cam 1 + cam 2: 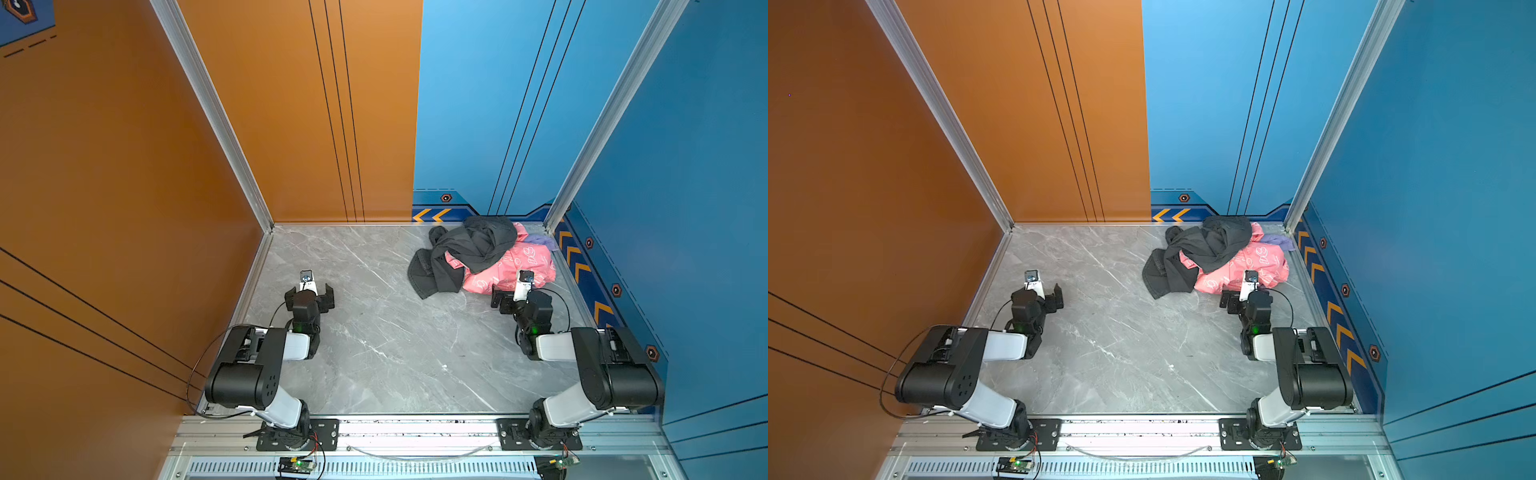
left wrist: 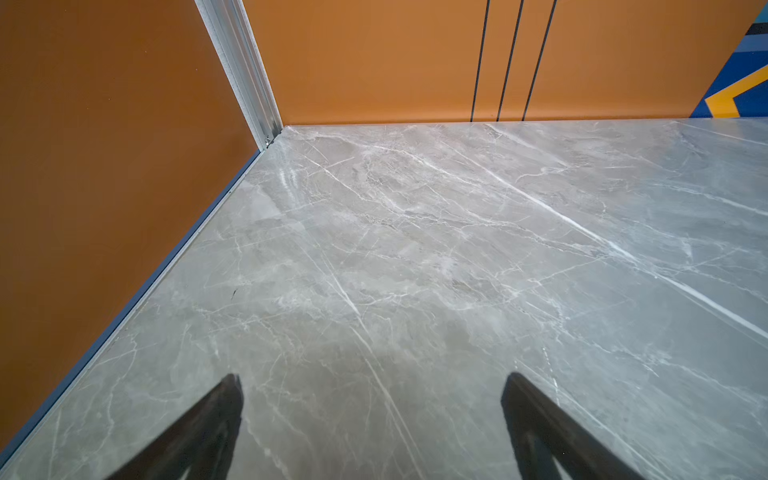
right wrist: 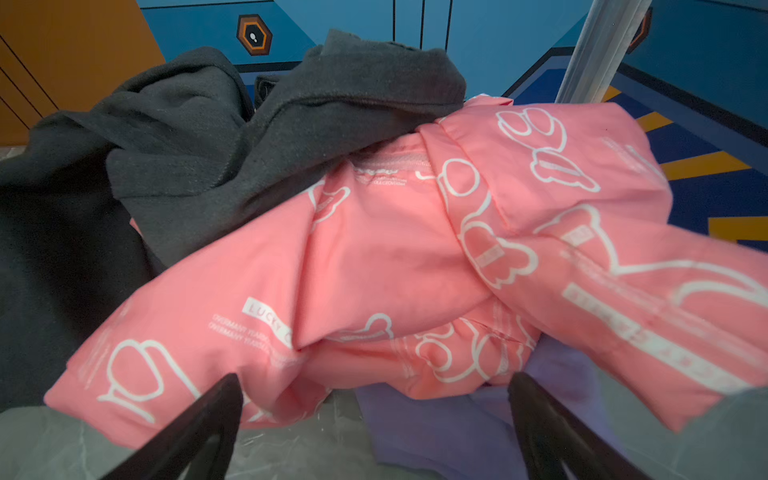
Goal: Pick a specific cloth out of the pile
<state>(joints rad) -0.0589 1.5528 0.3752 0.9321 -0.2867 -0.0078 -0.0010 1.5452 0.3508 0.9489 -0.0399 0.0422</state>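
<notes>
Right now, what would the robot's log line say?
left gripper: open, empty | right gripper: open, facing pile | lavender cloth: under pink garment, untouched

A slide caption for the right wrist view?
Open right gripper faces the pile; lavender cloth peeks from under the pink garment.

Pile showing dark grey, pink and lavender
The dark grey garment is showing plain, the pink garment is carrying white line print, the cloth is showing plain lavender, and white veins are streaking the grey marbled worktop.
</notes>
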